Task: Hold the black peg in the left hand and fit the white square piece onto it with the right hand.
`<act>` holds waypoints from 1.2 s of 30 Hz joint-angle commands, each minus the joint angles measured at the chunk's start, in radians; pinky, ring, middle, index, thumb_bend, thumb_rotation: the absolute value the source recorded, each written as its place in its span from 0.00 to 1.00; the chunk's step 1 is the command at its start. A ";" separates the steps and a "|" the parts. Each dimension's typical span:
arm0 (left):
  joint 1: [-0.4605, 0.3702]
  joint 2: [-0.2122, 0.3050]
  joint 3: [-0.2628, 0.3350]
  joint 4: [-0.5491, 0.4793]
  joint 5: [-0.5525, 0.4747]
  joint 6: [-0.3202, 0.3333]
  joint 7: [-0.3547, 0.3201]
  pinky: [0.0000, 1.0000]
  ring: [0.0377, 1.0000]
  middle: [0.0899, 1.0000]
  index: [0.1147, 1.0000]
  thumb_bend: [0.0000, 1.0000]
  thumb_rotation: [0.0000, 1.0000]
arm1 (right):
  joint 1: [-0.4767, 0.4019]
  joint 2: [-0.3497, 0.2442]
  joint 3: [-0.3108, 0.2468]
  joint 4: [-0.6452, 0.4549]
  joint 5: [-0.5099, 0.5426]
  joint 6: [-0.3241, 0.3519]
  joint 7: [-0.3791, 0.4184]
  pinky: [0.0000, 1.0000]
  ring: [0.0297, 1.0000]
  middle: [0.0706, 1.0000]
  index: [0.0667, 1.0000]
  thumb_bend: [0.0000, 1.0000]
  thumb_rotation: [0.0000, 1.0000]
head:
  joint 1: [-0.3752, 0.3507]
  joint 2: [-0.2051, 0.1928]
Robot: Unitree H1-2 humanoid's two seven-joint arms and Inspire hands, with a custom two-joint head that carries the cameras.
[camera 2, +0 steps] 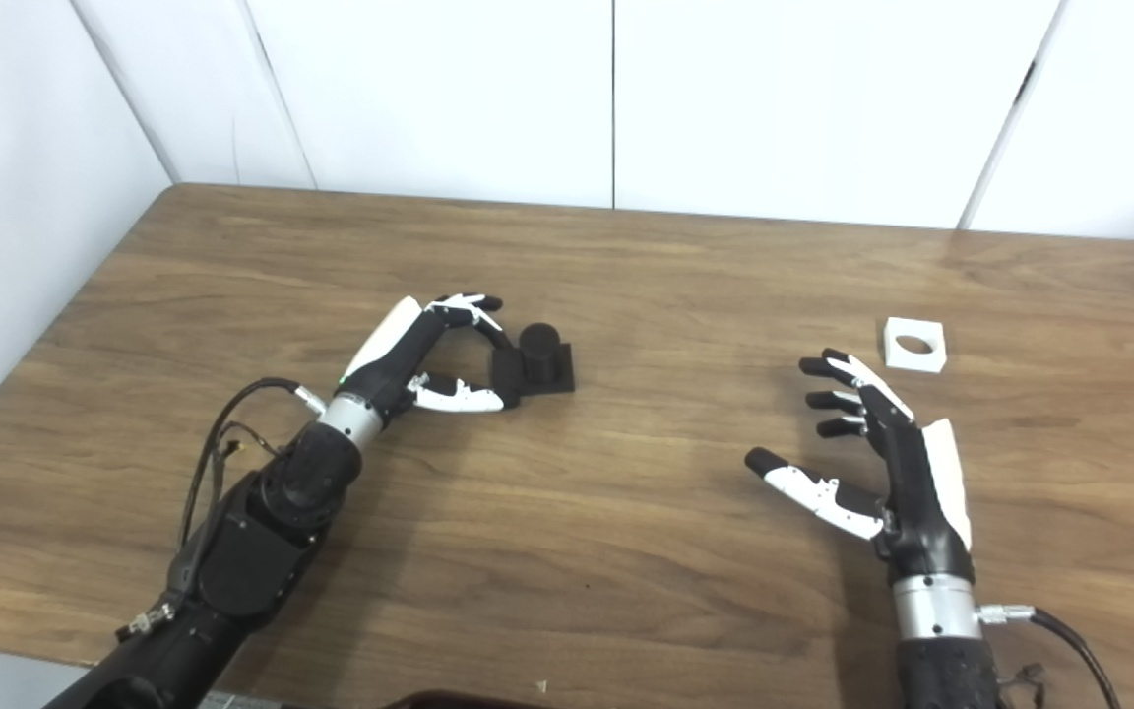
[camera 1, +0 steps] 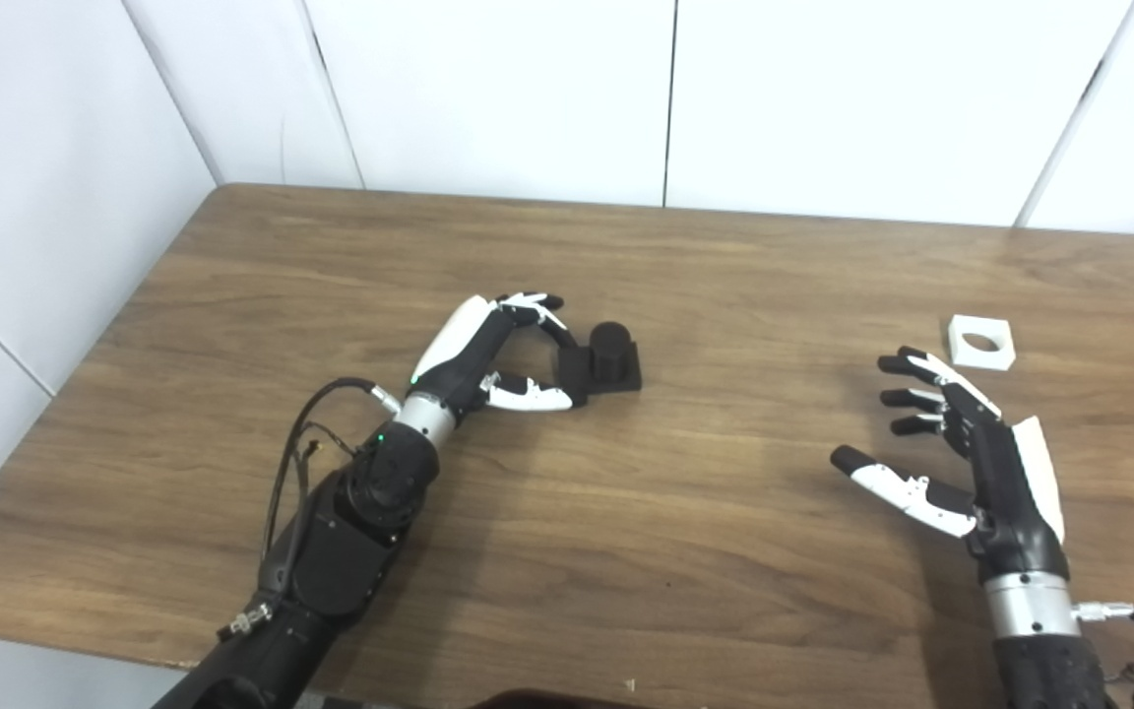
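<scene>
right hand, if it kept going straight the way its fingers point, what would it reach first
Probably the white square piece: the open right hand points up and away across bare wood toward it. Nothing lies between, though its height above the table is unclear.

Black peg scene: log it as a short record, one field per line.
black peg on its square black base: upright on the table, not lifted
left hand: at the peg's base, fingers curled around its near edge, grip not confirmed
white square piece with round hole: flat on the table, untouched
right hand: open, short of the white piece
brown wooden table: bears both parts
</scene>
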 commanded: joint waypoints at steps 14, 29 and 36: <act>0.039 -0.025 -0.081 -0.043 -0.009 0.025 -0.121 1.00 0.96 0.87 0.42 0.52 0.08 | -0.016 0.024 0.004 -0.065 -0.021 0.013 -0.007 0.61 0.72 0.85 0.73 0.70 0.37 | -0.052 0.015; 0.079 -0.003 -0.080 -0.117 -0.025 0.024 -0.174 1.00 0.96 0.87 0.42 0.52 0.08 | -0.022 0.063 0.015 -0.101 -0.081 0.042 -0.027 0.59 0.69 0.84 0.72 0.69 0.38 | -0.359 0.033; 0.093 -0.002 -0.078 -0.163 -0.022 0.078 -0.219 1.00 0.99 0.88 0.42 0.52 0.08 | -0.031 0.041 -0.012 -0.143 -0.079 0.083 -0.013 0.56 0.71 0.86 0.73 0.67 0.41 | -0.360 0.039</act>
